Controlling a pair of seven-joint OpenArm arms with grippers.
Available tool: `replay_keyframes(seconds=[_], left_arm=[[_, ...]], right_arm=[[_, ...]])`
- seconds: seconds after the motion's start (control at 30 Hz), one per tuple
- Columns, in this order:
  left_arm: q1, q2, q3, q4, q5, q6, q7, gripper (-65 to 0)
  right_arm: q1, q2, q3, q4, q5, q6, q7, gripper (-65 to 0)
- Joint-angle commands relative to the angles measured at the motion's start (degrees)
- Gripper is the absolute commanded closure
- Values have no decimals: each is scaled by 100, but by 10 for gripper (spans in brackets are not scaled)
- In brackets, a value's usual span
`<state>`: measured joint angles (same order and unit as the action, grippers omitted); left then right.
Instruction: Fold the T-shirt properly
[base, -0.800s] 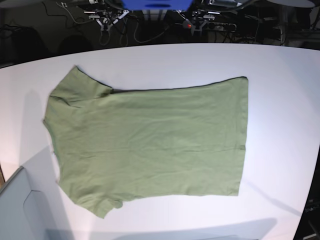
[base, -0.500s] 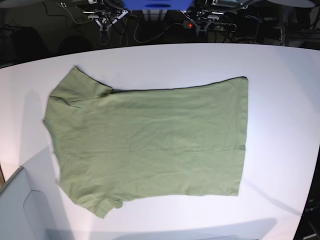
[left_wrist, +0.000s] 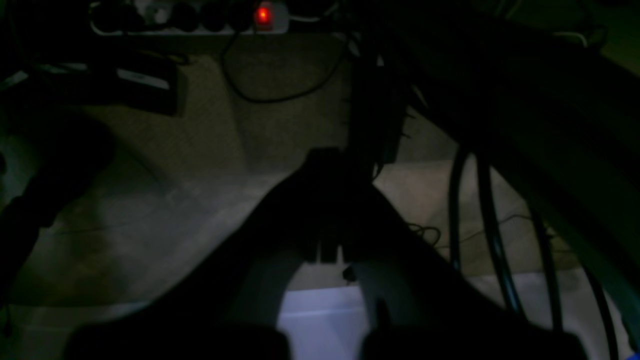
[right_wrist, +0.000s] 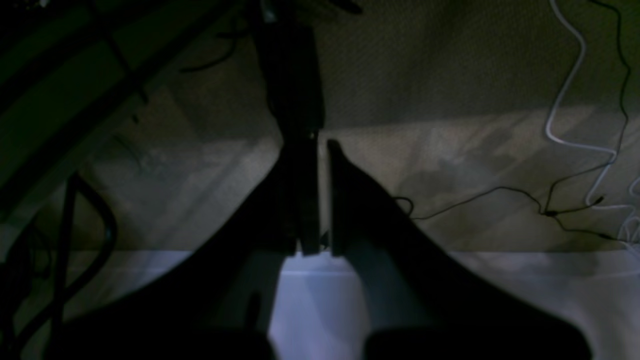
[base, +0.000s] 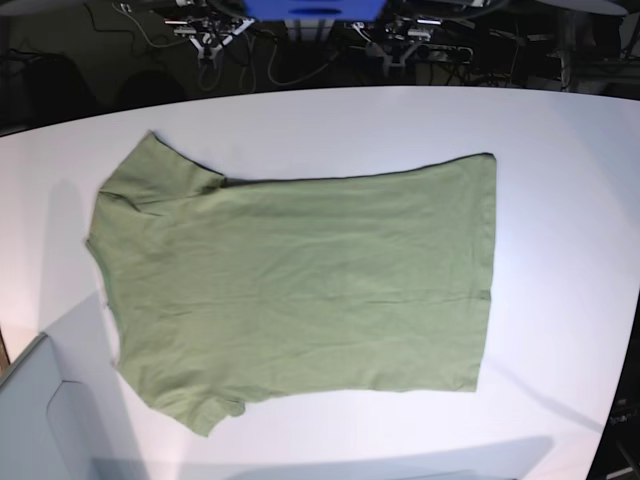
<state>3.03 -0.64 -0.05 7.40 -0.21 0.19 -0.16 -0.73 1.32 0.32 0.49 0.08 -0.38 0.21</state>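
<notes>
Plain olive-green short-sleeved cotton T-shirt (base: 300, 280) spread flat on white table (base: 560, 200), sleeves left, hem right. Left gripper (left_wrist: 327, 165) and right gripper (right_wrist: 312, 150) both closed, empty, beyond far edge.

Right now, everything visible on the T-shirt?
The T-shirt is plain olive-green, soft and lightly wrinkled, with no print. It lies spread flat and unfolded on the white table, sleeves toward the base view's left, hem toward its right. Only the table touches it; neither wrist view shows it.
</notes>
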Motion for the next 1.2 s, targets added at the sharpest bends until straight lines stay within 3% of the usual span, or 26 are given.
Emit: replay_keyframes(seconds=[0.0,0.23,0.47,0.63,1.17], left_arm=[[88,7,19,56,-1,-5,21,-2],[229,16,19,135,-1,-5,21,-1],[396,-28,27,144,-10,-5,21,0],[616,-28,27,258,-10,-5,30,0],[2902,-98,27,3599,-10,-14,56,0]], right_arm=[[-63,22,-10,-1,-12,78,-16,-4],[-256,30,-19,105,-12,78,-25,-2],[-1259,206,-19,1731,-21,69,-113,-4],[-1654,268,-19,2399,-21,78,-632,-1],[-3553,285,-19,5186,-21,69,-781,-1]])
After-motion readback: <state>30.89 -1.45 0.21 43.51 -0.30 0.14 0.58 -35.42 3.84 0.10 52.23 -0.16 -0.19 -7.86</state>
